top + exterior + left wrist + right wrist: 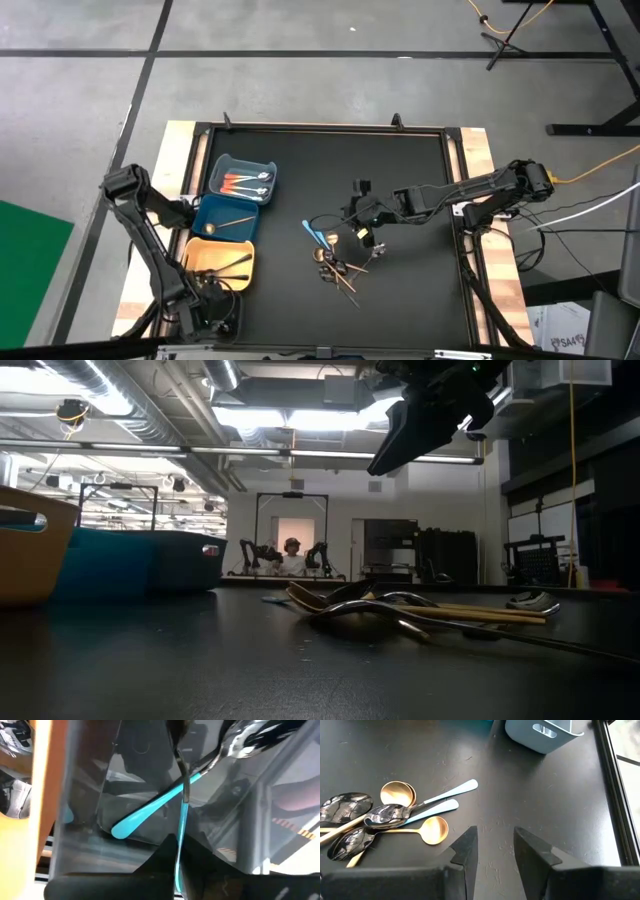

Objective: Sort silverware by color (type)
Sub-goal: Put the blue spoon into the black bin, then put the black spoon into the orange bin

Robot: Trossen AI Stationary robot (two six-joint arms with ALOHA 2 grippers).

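Pile of silverware [340, 265] lying mid-desk [420, 290], unsorted. Right gripper [362, 232] being held above pile, fingers apart, nothing gripped. Left gripper, fingers together, parked at desk's near-left corner. Next: descent onto light blue spoon [447, 795] being called for.

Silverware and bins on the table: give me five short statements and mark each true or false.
1. The right gripper is open above the bare mat. True.
2. The orange-handled pieces lie in the yellow bin. False: they lie in the grey bin.
3. Loose spoons remain piled on the mat. True.
4. The left gripper is empty. False: it is shut on a light blue utensil.
5. The blue bin is empty. False: it holds a gold piece.
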